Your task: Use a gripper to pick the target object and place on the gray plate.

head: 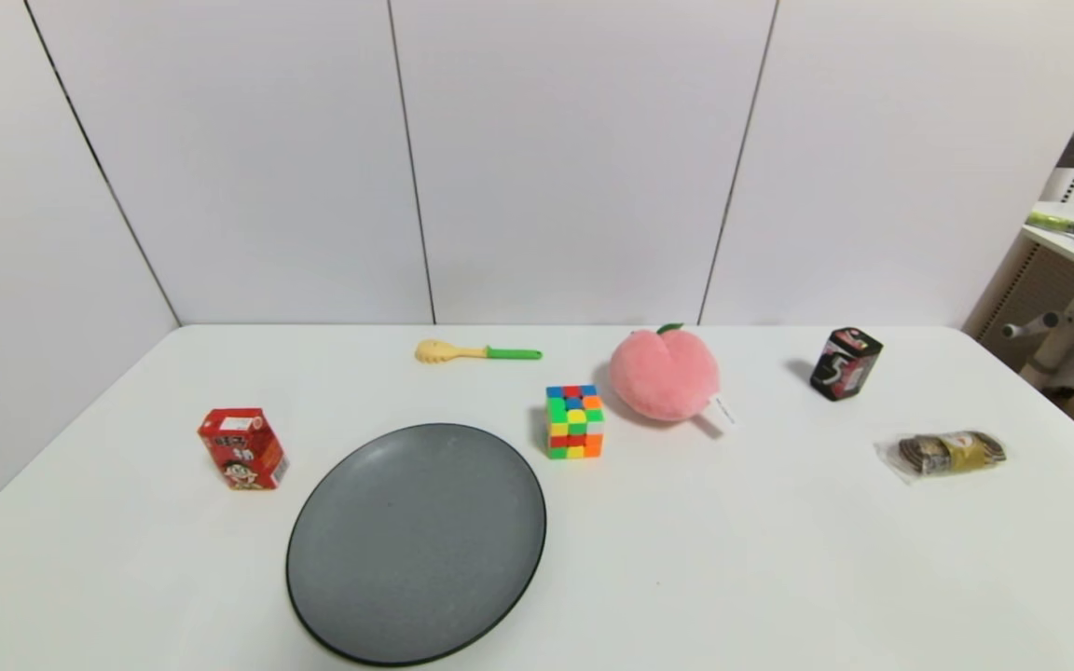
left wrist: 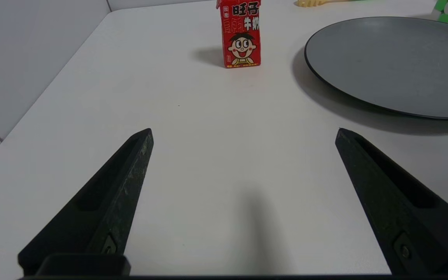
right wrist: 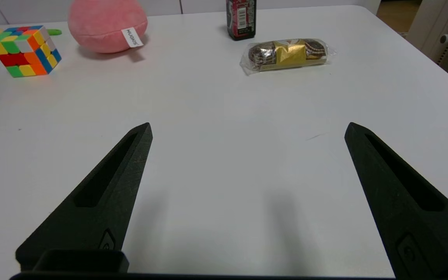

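The toy pasta spoon (head: 474, 352), pale yellow head and green handle, lies flat at the back of the white table, behind the gray plate (head: 416, 540). The plate sits at the front, left of centre, and holds nothing. Neither gripper shows in the head view. My left gripper (left wrist: 244, 132) is open and empty above bare table at the near left, with the plate's rim (left wrist: 364, 101) off to one side and the spoon's head (left wrist: 309, 3) far off. My right gripper (right wrist: 248, 128) is open and empty above bare table at the near right.
A red milk carton (head: 242, 448) stands left of the plate. A colour cube (head: 574, 421) and a pink plush peach (head: 665, 373) sit right of the spoon. A black box (head: 845, 363) and a wrapped snack (head: 949, 453) lie at the right.
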